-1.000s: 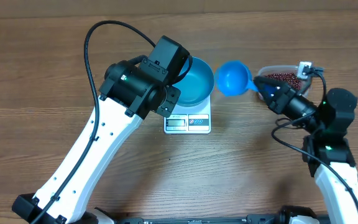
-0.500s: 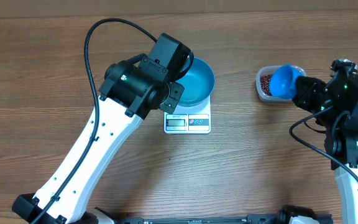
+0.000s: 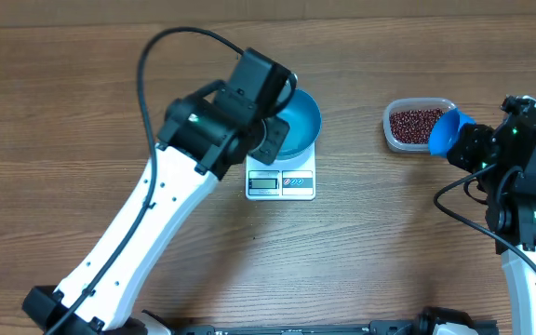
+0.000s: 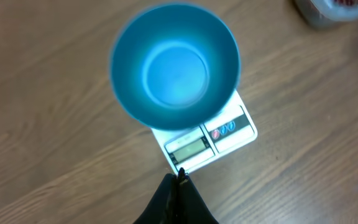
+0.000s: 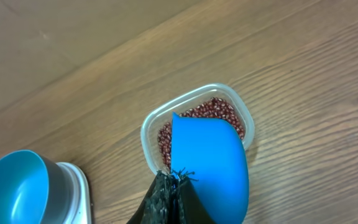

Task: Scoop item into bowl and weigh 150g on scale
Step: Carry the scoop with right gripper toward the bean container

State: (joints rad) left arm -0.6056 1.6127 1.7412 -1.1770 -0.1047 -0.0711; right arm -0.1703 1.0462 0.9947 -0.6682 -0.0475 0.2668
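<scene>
The blue bowl point(image 3: 301, 121) stands on the white scale point(image 3: 280, 182), and in the left wrist view its inside point(image 4: 174, 65) is bare. My left gripper point(image 4: 179, 177) hangs shut and empty over the near edge of the scale point(image 4: 207, 140). Dark red-brown beans point(image 3: 415, 121) fill a clear container point(image 3: 394, 138) at the right. My right gripper point(image 5: 174, 176) is shut on the handle of a blue scoop point(image 5: 210, 162). The scoop point(image 3: 443, 133) is tilted on its side at the container's right end, above the beans point(image 5: 219, 112).
My left arm and wrist point(image 3: 221, 121) cover the bowl's left rim from above. In the right wrist view the bowl point(image 5: 14, 186) and scale point(image 5: 73, 186) sit at the lower left. Bare wooden table point(image 3: 361, 251) lies between the scale and the container.
My right arm has carried the scoop from beside the bowl back to the right end of the bean container and tilted it. My left arm has shifted slightly.
</scene>
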